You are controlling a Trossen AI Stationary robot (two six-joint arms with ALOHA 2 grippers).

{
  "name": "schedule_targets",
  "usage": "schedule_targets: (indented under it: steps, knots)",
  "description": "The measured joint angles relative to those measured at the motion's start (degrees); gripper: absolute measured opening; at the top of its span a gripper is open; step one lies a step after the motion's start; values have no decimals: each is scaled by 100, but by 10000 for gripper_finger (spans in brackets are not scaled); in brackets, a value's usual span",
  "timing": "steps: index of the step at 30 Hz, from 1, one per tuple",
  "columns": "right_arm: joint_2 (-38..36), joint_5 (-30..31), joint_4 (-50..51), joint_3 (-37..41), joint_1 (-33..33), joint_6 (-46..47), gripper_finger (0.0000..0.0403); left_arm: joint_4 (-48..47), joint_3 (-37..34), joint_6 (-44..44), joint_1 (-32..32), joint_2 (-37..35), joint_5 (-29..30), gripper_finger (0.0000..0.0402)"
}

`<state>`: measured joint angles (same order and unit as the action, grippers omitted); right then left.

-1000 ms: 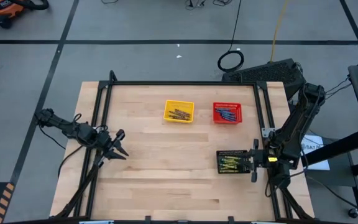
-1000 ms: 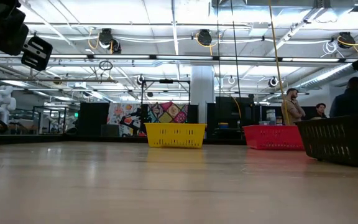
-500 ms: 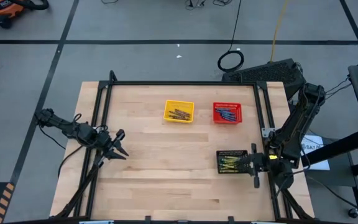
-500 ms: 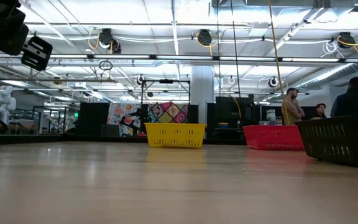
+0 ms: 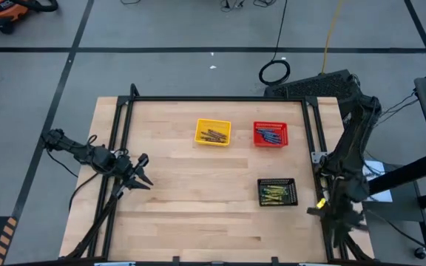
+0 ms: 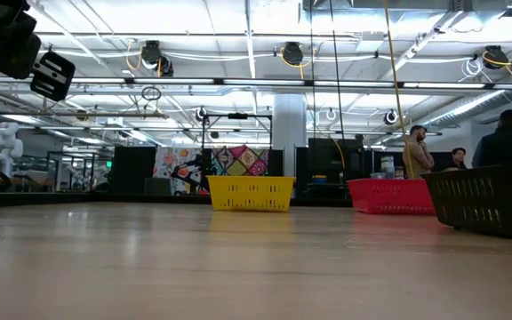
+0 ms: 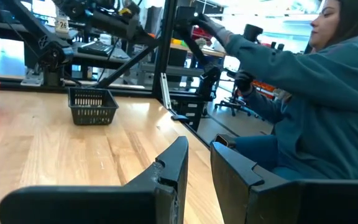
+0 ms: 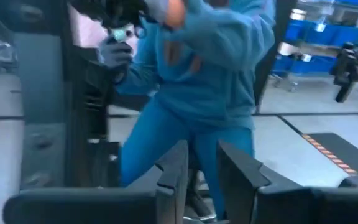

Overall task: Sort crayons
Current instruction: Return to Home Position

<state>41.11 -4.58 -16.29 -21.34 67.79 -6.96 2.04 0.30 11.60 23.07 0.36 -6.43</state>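
The crayons lie in three small mesh baskets on the wooden table. Brown ones fill the yellow basket (image 5: 213, 132), blue ones the red basket (image 5: 271, 134), and yellow-olive ones the black basket (image 5: 277, 191). My left gripper (image 5: 143, 171) hovers over the table's left part, level, its fingers (image 7: 174, 163) a narrow gap apart with nothing between them. My right gripper (image 5: 342, 226) is above the table's near right part and points away from the table. Its fingers (image 8: 174, 163) also stand a little apart and hold nothing.
A black metal frame (image 5: 220, 99) runs around the tabletop. A person in a blue top (image 7: 316, 93) sits close to the table's near right side and fills the right wrist view (image 8: 204, 68). More people (image 6: 418, 151) stand far behind the table.
My right gripper has drawn back from the black basket's right side, risen and swung toward the table's near right corner, turning away from the table. The black basket and its crayons have stayed where they were.
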Motion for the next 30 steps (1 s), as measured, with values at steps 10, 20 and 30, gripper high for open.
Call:
schedule_targets:
  steps: [10,20,30]
  knots:
    - [-2009,1052,-269,1476,-33,387,70,-1,0,0,0,0,2,75]
    - [-3226,301,309,2018,-80,-62,70,-16,-2,2,-2,0,0,75]
    - [-4097,334,1469,2031,-310,347,70,2,-2,2,-2,0,-5,75]
